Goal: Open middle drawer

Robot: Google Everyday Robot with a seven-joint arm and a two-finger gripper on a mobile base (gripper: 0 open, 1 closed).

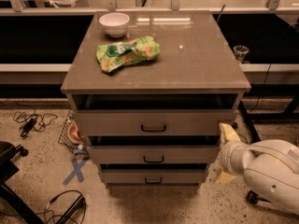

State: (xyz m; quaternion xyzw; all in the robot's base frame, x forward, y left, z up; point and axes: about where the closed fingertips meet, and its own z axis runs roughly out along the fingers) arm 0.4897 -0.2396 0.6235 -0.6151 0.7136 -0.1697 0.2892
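Speckled floor (37,181) with loose cables (32,122) and a blue tape cross (74,170) surrounds a grey-taupe cabinet (196,64) that fills the middle of the view. On its top, towards 11 o'clock, stand a white bowl (114,23) and, just nearer, a green snack bag (127,54). Both lie well back from the front edge, so they should not matter to drawer work. Three fronts are stacked below. The middle drawer (187,154) is the low one at 6 o'clock from the cabinet's centre, between the taller top drawer (196,122) and the bottom drawer (182,176). Its black handle (153,159) sits dead centre with nothing touching it. None of its inside shows, so it looks not yet pulled out. The white arm (266,167) reaches in from 4 o'clock, low and roughly level, its bulky wrist beside the cabinet's right flank. The gripper (224,154) hangs just off the right end of the middle front, well apart from the handle. Its pale fingers (229,133) are spread wide, one up at the level of the top drawer's lower edge, the other down near the bottom front, and they hold nothing. That spread suits closing over the bar, but the wrist would probably first have to swing towards 9 o'clock, along the front, to face the handle squarely.
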